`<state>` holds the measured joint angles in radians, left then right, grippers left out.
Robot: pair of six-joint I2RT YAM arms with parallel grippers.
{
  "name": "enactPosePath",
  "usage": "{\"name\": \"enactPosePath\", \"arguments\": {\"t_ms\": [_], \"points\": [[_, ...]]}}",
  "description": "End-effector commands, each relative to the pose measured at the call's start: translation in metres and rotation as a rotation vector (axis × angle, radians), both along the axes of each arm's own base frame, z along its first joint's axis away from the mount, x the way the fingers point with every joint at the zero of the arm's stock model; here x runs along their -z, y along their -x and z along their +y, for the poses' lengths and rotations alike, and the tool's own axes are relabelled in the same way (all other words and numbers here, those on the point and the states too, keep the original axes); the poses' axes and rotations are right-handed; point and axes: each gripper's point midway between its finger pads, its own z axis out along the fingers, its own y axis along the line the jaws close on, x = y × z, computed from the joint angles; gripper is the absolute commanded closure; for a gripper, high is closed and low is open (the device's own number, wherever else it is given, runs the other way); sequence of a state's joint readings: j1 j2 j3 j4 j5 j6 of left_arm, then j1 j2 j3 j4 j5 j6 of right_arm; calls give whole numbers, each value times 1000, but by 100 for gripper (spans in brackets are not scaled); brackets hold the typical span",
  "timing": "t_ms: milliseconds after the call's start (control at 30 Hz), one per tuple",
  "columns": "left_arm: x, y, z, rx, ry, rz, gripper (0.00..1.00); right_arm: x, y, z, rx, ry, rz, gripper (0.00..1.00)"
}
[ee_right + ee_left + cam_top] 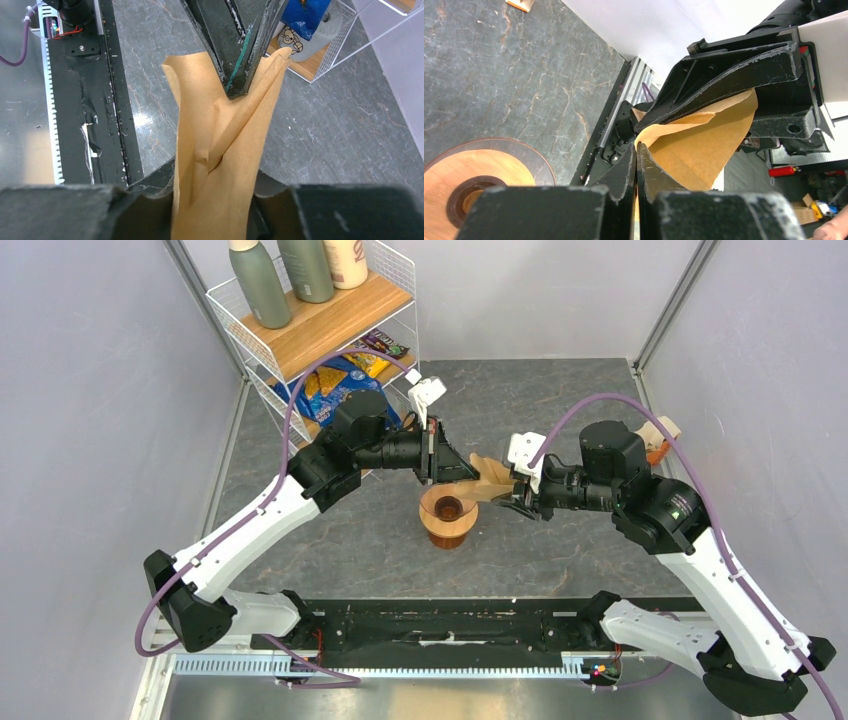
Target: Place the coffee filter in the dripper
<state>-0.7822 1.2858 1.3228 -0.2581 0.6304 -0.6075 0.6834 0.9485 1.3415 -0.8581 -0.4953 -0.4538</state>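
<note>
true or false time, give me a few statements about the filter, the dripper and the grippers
1. Both the left gripper and the right gripper are clamped on the coffee filter. False: only the left gripper is, the right gripper is still closing.
2. The coffee filter is seated in the dripper. False: it hangs between the two grippers, not in the dripper.
3. The coffee filter is white. False: it is light brown.
4. Bottles stand on the top of the wire shelf. True.
5. The dripper sits on the wire shelf. False: it stands on the table between the arms.
</note>
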Motion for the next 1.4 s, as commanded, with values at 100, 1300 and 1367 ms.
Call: {"name": "enactPosePath", "arguments": {"t_ms": [100,1300,1367], "points": [[-14,14,14,34,10,-108,66,-18,6,0,-31,-32,-49,74],[-27,54,15,315,35,-524,57,-10,32,15,-197,-9,99,92],[-24,55,14,312,29,-491,74,-12,29,16,-194,-20,90,87]]}}
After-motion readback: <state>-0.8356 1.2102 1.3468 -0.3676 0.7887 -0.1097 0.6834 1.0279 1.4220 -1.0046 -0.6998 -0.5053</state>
